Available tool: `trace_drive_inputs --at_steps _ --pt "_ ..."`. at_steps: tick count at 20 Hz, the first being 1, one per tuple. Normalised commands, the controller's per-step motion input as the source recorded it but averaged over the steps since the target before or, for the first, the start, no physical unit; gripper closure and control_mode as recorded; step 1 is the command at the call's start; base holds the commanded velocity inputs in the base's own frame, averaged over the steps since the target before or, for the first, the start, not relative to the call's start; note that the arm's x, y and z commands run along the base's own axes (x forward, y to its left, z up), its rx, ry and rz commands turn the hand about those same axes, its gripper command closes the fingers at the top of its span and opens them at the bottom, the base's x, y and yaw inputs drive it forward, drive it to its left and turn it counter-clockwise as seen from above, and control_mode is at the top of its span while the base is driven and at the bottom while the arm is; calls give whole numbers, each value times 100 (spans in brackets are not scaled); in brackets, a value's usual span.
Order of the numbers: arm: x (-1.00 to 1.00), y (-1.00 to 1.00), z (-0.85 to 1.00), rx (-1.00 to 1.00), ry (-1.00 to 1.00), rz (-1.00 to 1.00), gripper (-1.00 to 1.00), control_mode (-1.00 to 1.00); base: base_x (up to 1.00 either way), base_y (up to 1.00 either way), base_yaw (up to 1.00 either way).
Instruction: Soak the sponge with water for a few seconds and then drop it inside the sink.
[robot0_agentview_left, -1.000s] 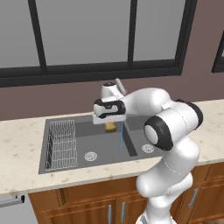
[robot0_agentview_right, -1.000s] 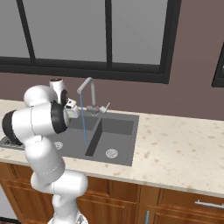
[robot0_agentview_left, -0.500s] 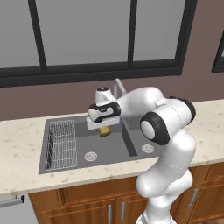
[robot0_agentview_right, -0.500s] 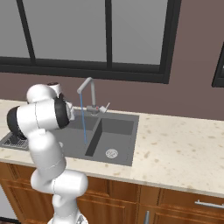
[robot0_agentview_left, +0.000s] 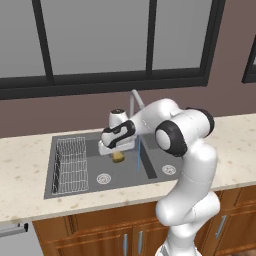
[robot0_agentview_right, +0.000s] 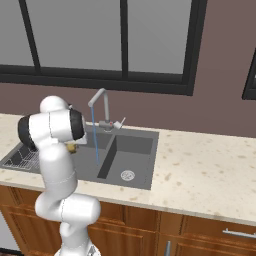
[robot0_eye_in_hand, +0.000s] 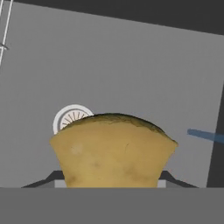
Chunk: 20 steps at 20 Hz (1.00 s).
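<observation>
The gripper (robot0_agentview_left: 118, 153) hung over the left basin of the sink (robot0_agentview_left: 75, 187), pointing down, with its jaws clamped on the sponge (robot0_agentview_left: 118, 157). The sponge, yellow-brown, showed just below the hand, above the basin floor and not touching it. In the hand view the sponge (robot0_eye_in_hand: 113, 151) sat between the finger tips, with the round silver drain (robot0_eye_in_hand: 70, 118) of the basin partly hidden behind its upper left edge.

The water (robot0_agentview_left: 138, 154) ran as a thin pale-blue stream from the faucet (robot0_agentview_left: 134, 98) down toward the divider between the two basins. It fell just to the right of the sponge, apart from it (in the hand view the stream (robot0_eye_in_hand: 205, 135) appeared as a blue streak off to the right, clear of the sponge).

The wire rack (robot0_agentview_left: 70, 165) stood along the left side of the left basin. The sink was set in the speckled counter (robot0_agentview_left: 22, 170), near its back edge, below the dark-framed window (robot0_agentview_left: 125, 45).
</observation>
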Motion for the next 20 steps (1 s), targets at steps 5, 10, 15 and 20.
trace_drive_inputs --at_steps 5,10,15,20 --pt "8 0 -37 0 0 0 100 -100 0 0 0" --pt "5 0 -47 0 0 0 100 -100 0 0 0" --pt "9 0 -46 -2 0 0 100 -100 0 0 0" --pt "8 0 -32 -3 0 0 100 -100 0 0 0"
